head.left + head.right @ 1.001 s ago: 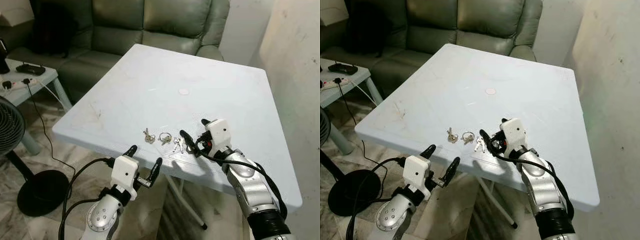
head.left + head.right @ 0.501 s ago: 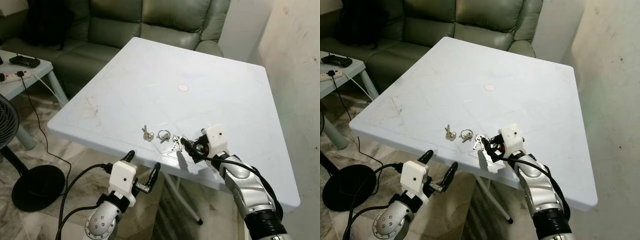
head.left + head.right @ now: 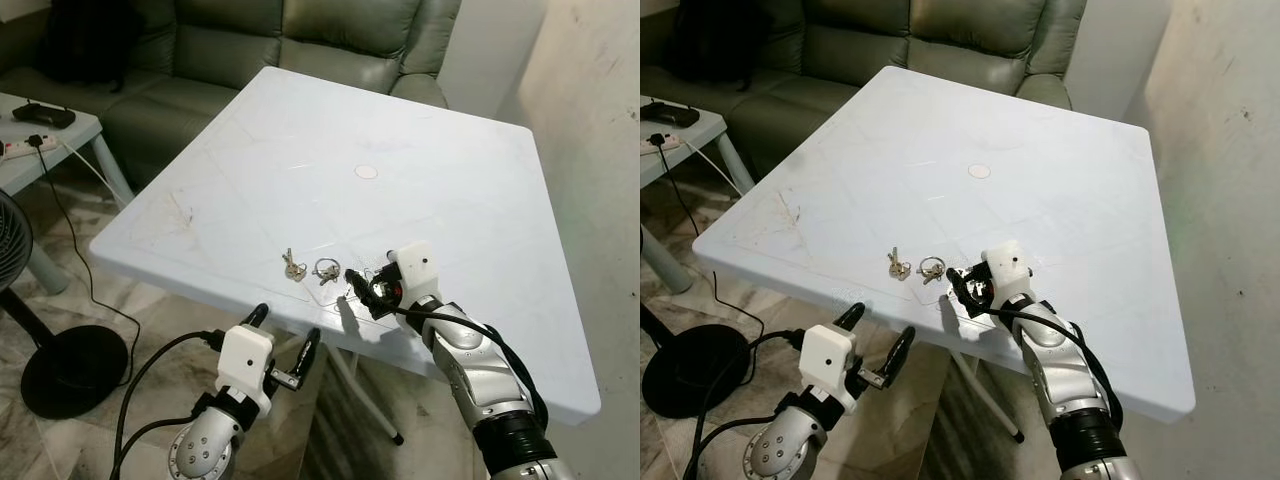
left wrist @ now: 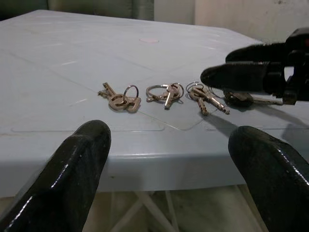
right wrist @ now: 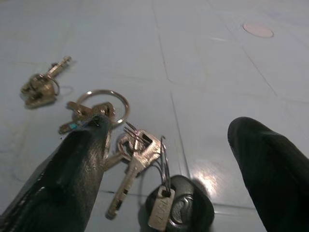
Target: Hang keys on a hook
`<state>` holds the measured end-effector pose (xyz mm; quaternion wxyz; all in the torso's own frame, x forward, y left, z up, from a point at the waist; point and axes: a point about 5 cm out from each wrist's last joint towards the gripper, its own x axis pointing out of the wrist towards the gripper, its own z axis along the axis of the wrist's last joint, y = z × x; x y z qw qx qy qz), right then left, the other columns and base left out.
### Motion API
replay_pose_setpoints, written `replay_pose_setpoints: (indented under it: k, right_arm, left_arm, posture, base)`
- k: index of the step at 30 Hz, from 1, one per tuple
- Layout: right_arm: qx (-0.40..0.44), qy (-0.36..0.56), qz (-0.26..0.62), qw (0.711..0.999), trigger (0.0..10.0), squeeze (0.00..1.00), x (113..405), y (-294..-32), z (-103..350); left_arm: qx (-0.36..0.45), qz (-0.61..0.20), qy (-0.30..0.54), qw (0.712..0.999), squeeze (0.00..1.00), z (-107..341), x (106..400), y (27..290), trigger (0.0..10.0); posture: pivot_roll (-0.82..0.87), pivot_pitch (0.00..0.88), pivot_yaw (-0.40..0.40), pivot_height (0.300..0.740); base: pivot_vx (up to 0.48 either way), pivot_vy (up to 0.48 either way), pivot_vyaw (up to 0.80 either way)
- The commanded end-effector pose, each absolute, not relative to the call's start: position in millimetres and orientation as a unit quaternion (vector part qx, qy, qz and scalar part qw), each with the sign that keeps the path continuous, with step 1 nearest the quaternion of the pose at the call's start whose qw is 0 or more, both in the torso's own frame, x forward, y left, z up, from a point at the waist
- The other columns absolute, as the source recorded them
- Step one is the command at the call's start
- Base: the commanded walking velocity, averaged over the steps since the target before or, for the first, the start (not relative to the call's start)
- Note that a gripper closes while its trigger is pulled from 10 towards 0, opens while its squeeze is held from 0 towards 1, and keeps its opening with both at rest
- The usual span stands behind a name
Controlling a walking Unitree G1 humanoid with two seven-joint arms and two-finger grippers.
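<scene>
Right wrist view: tool [image 5: 164, 159] astride keys [image 5: 140, 164].

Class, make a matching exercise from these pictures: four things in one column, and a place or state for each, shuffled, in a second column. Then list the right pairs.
Things:
1. right claw
2. left claw
3. sofa
4. fan base

Places or states:
A. on the floor, left of the table
B. open over the bunch with the black fob
C. beyond the table's far edge
D. open, at the table's near edge

Pairs: 1-B, 2-D, 3-C, 4-A
</scene>
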<state>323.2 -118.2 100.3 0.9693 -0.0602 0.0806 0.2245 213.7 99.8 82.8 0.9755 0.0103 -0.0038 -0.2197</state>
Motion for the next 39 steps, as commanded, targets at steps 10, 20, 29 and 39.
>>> replay_pose_setpoints:
  k: [10, 20, 29, 39]
  right_arm:
    - [-0.071, 0.081, 0.239, 0.965, 10.0, 0.00, 324.7, -116.9, 99.5]
    - [-0.081, 0.085, 0.242, 0.963, 8.6, 0.00, 322.3, -120.7, 95.9]
    - [-0.097, 0.096, 0.241, 0.961, 4.9, 0.00, 318.5, -131.6, 90.1]
    - [-0.103, 0.101, 0.240, 0.960, 1.2, 0.00, 313.1, -137.8, 86.9]
  left_arm:
    - [0.015, -0.222, -0.004, 0.975, 0.00, 85.3, 210.9, 97.1, 10.0]
    - [0.015, -0.223, -0.003, 0.975, 0.00, 84.6, 208.9, 96.7, 10.0]
    - [0.016, -0.225, -0.003, 0.974, 0.00, 84.4, 209.8, 96.6, 10.0]
    - [0.017, -0.230, -0.004, 0.973, 0.00, 84.4, 210.9, 95.4, 10.0]
  posture:
    - [0.03, 0.081, -0.107, 0.740]
    - [0.03, 0.075, -0.109, 0.740]
    - [0.02, 0.069, -0.106, 0.740]
    - [0.01, 0.069, -0.102, 0.740]
  base:
    - [0.000, 0.000, 0.00]
    - [0.000, 0.000, 0.00]
    - [0.000, 0.000, 0.00]
    - [0.000, 0.000, 0.00]
